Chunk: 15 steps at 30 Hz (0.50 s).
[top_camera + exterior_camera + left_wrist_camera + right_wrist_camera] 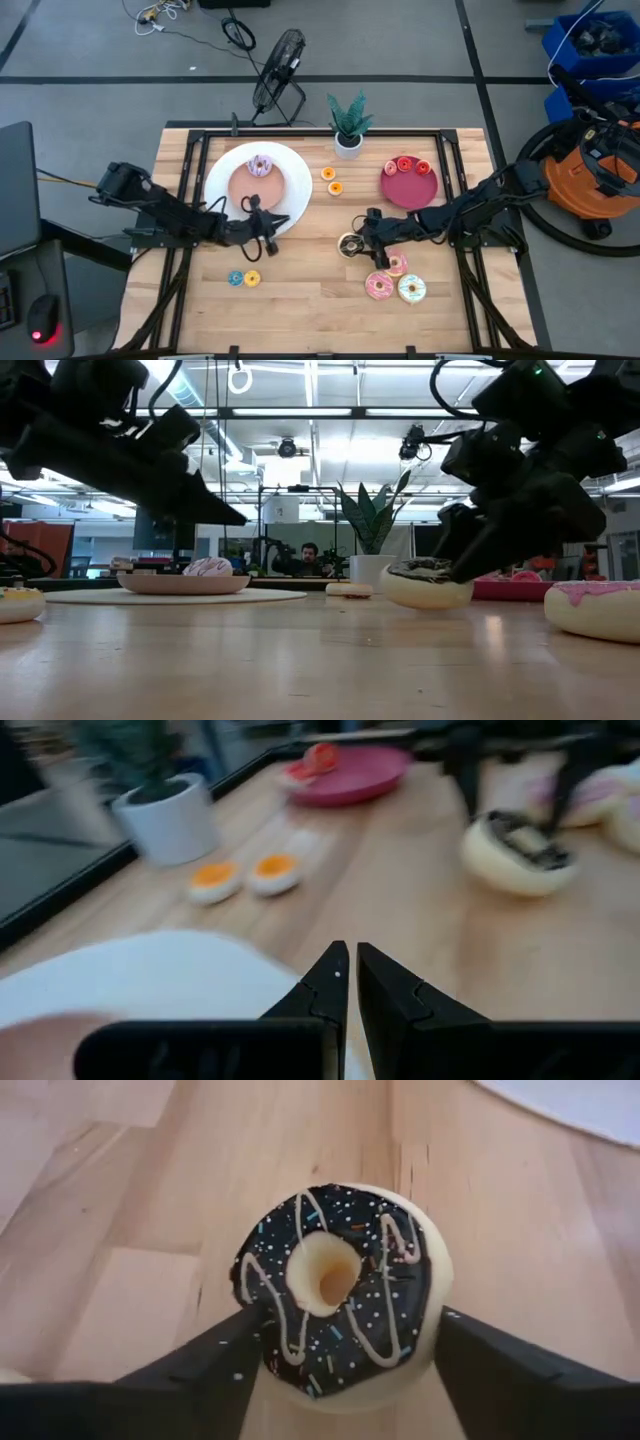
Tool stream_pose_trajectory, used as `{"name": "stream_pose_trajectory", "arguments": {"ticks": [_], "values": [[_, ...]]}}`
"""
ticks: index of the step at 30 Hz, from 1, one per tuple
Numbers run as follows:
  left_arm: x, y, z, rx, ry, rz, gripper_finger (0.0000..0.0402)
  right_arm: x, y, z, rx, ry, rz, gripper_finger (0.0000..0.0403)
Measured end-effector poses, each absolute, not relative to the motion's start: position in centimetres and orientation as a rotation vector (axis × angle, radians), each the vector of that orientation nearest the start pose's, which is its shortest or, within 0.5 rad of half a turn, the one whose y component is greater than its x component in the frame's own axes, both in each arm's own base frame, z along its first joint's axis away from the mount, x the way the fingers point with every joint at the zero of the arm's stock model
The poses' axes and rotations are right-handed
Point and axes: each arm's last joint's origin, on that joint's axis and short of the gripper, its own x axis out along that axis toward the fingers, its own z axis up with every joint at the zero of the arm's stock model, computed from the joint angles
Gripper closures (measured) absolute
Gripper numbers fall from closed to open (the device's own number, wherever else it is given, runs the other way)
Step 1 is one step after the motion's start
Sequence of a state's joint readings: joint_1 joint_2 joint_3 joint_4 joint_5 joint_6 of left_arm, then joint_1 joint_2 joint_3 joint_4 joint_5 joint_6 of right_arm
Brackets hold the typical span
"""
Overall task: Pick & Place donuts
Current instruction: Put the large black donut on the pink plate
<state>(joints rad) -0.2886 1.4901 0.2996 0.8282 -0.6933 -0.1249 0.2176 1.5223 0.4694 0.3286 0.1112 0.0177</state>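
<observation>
We find no readable writing or brand on anything. The chocolate donut [340, 1295] has dark frosting with pale drizzle lines and tiny sprinkles over a cream base; it is tilted over the wooden table [310, 300] right of centre, between the white plate [295, 185] and the pink donuts [380, 286]. The right gripper [345, 1345] straddles it, fingers spread at its sides, whether gripping we cannot tell. The left gripper [352, 960] hangs clenched, empty, at the plate's near edge.
</observation>
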Motion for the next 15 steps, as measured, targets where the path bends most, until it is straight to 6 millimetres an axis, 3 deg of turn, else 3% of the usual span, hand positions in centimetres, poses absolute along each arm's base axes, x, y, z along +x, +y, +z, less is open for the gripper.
{"name": "stream_pose_trajectory", "arguments": {"ticks": [8,11,15], "values": [[25.8,-4.6,12.3,0.077,0.297,0.248,0.0363,26.2,5.5,12.8,-0.103,0.675,0.104,0.0274],[27.7,-4.7,11.9,0.135,0.32,0.177,0.0328,26.9,5.6,13.6,-0.114,0.621,0.094,0.0309],[30.0,-4.7,11.5,0.164,0.326,0.112,0.0245,27.3,5.6,14.2,-0.131,0.583,0.058,0.033]]}}
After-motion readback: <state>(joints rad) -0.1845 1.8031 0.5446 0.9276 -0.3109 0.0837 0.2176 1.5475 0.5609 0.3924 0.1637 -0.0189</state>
